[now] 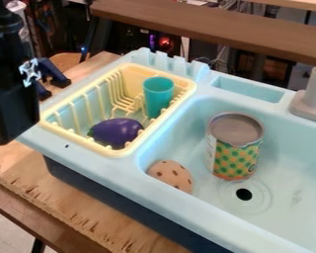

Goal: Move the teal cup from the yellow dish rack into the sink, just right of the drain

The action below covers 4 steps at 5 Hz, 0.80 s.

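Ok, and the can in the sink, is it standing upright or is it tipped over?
Upright: the can stands in the sink, near the drain, its round end facing up and its patterned side below.

Soft light brightens the sink (pixel 200 215); behind (much dimmer there) a red light (pixel 165 42) and a blue light (pixel 85 50) glow.

Pale blue sink (pixel 174 197), pale yellow basket (pixel 185 85), bright toys.
At left, the eggplant (pixel 118 131) is deep purple with a green stem end, and the cup (pixel 159 93) beyond it is plain teal; in the basin, the near cookie (pixel 167 174) is tan with dark brown spots, while the can (pixel 235 160) to its right has a brownish-grey top and green shapes in a repeating pattern on yellow, with orange low down; the arm (pixel 12 99) at far left is black.
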Each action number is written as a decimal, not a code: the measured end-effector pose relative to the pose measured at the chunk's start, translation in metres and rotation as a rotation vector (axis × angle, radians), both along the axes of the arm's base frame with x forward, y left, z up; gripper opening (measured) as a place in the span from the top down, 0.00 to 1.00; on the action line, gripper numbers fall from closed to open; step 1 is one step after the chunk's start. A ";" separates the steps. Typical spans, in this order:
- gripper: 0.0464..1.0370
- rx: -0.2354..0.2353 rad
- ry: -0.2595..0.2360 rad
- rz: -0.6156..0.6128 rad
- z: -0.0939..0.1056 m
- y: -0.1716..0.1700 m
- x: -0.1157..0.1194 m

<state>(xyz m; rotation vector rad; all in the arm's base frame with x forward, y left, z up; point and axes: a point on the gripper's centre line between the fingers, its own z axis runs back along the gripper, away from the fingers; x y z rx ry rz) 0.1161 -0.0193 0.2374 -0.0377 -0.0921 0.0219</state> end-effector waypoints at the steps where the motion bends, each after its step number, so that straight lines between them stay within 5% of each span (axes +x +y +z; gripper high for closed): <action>1: 0.03 0.001 0.006 -0.001 -0.002 0.000 0.000; 4: 0.03 0.128 0.001 -0.001 -0.003 0.012 0.086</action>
